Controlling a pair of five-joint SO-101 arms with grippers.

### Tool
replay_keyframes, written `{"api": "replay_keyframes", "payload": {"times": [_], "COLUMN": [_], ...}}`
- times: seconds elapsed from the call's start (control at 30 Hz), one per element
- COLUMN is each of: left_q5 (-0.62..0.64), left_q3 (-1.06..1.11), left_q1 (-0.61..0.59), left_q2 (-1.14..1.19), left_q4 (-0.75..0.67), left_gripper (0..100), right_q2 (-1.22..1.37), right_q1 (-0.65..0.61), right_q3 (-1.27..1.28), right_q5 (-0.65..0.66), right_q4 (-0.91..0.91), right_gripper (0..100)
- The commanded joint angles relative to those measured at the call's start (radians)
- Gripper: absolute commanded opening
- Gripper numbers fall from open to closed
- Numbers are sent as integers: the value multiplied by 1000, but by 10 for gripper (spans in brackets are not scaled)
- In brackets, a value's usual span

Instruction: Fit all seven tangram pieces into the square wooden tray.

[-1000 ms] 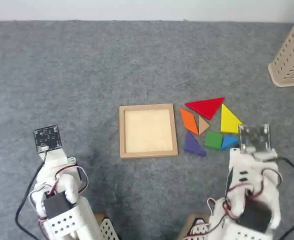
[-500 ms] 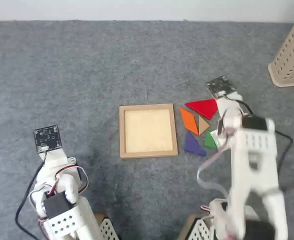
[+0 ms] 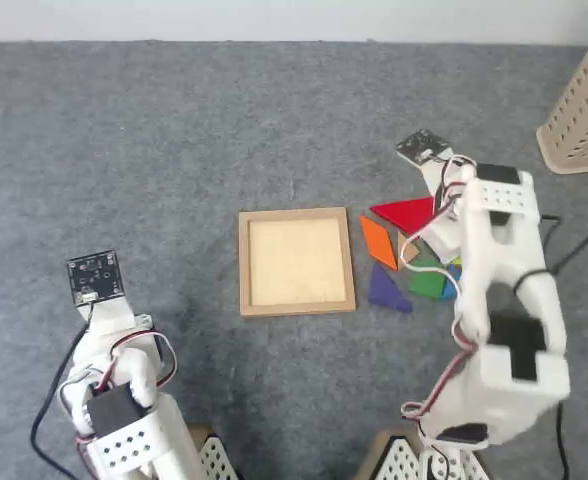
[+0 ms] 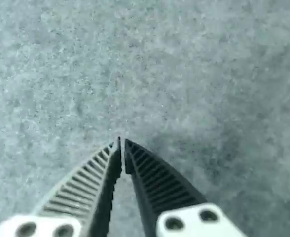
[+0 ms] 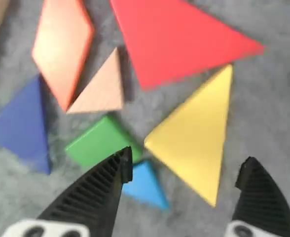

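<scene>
Plainly found the square wooden tray (image 3: 244, 262) unfilled, flat on the grey table (image 3: 174, 130), with all seven pieces loose just beside it on the right arm's side. Saw the right hand (image 5: 187, 158) spread wide above that cluster and holding nothing. Noted one finger poised over the meeting edges of the green square (image 5: 98, 143) and the light blue triangle (image 5: 145, 185), the other over bare table past the yellow triangle (image 5: 194, 128). Marked the red triangle (image 5: 174, 39), orange parallelogram (image 5: 61, 44), tan triangle (image 5: 103, 84) and dark blue triangle (image 5: 24, 123) lying farther off, toward the tray. Saw the left hand (image 4: 122, 143) pinched nearly shut over bare table, well apart from tray and pieces, gripping nothing.

Took the yellow triangle for the likely target. Feared trouble from the crowding: could land a finger on the green square or the light blue triangle and shove both out of place. Feared, too, the piece's flatness and slanted edges: might skid over it, or squeeze it out sideways. Doubted a clean lift without careful centring.
</scene>
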Motion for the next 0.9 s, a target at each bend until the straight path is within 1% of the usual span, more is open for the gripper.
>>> {"api": "replay_keyframes", "payload": {"times": [0.0, 0.27, 0.43, 0.63, 0.87], "left_q5": [9, 9, 9, 9, 9], "left_q3": [-8, -8, -8, -8, -8], "left_q1": [3, 3, 3, 3, 2], "left_q2": [-3, -3, -3, -3, -3], "left_q4": [3, 3, 3, 3, 3], "left_gripper": [13, 13, 13, 13, 13], "right_q2": [73, 225, 239, 243, 239], "right_q1": [13, 15, 1, -2, 4], "right_q3": [-91, -158, -161, -249, -258], "right_q5": [46, 52, 101, 97, 101], "right_q4": [-50, -104, -111, -65, -53], "right_gripper": [351, 348, 348, 348, 347]}}
